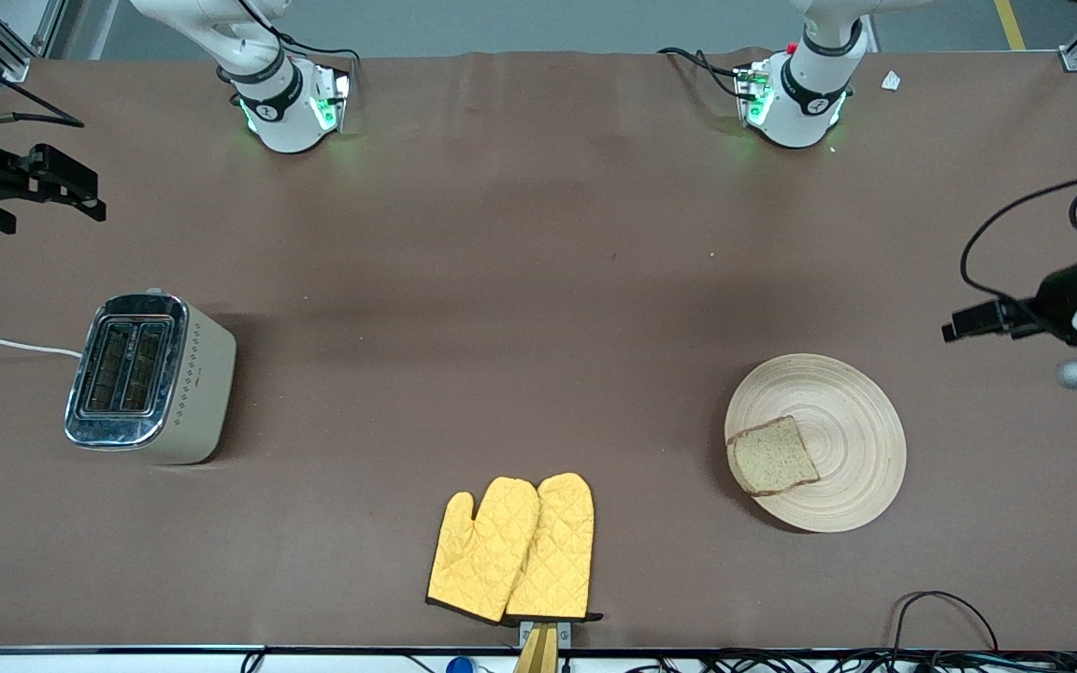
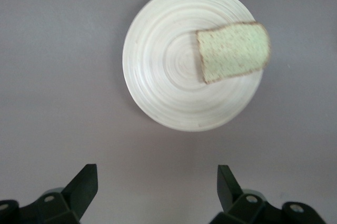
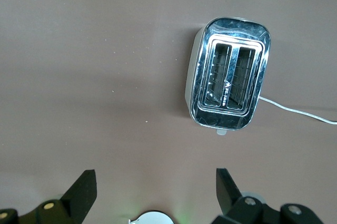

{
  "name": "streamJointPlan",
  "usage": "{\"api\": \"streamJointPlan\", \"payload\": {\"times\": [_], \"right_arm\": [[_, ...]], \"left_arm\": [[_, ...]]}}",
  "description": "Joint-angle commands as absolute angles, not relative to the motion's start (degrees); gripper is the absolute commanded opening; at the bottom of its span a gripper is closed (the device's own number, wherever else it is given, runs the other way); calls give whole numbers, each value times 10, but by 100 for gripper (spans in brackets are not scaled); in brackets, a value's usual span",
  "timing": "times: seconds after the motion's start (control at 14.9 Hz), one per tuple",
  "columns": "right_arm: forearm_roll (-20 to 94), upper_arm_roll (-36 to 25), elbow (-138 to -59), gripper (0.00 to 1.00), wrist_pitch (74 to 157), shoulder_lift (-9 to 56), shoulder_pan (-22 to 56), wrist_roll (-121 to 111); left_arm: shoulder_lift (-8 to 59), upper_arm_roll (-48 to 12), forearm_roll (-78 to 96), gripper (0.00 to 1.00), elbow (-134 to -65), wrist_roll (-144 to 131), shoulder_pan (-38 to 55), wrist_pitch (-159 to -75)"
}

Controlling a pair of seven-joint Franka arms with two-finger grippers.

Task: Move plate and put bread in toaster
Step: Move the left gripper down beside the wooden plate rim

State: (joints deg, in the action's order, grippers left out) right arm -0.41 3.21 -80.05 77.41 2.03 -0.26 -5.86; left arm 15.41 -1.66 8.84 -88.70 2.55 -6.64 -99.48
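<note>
where it stands, toaster (image 1: 150,379) slots run toward the camera.

White arms, black-fingered claws, green lights

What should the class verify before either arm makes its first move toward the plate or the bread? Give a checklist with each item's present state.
1. Bread lies flat on the plate, near its rim: ok.
2. Toaster upright, both slots showing nothing inside: ok.
3. Left gripper open, holding nothing: ok.
4. Right gripper open, holding nothing: ok.
5. Yellow oven mitts lie apart from plate and toaster: ok.
6. Toaster lever position: cannot tell.
</note>
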Motion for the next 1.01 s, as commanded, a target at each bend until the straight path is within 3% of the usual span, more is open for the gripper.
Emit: {"api": "streamJointPlan", "payload": {"times": [0.0,0.54,0.94], "right_arm": [[3,33,-809,100,772,7,-4,-58],[2,26,-805,100,754,-17,-7,-56],[0,21,-804,100,769,-11,-82,-58]], "left_arm": [[212,-16,169,100,-878,41,-98,-1033],[361,-16,374,100,-876,78,-141,-1133],[430,-16,442,86,-875,202,-197,-1135]]}}
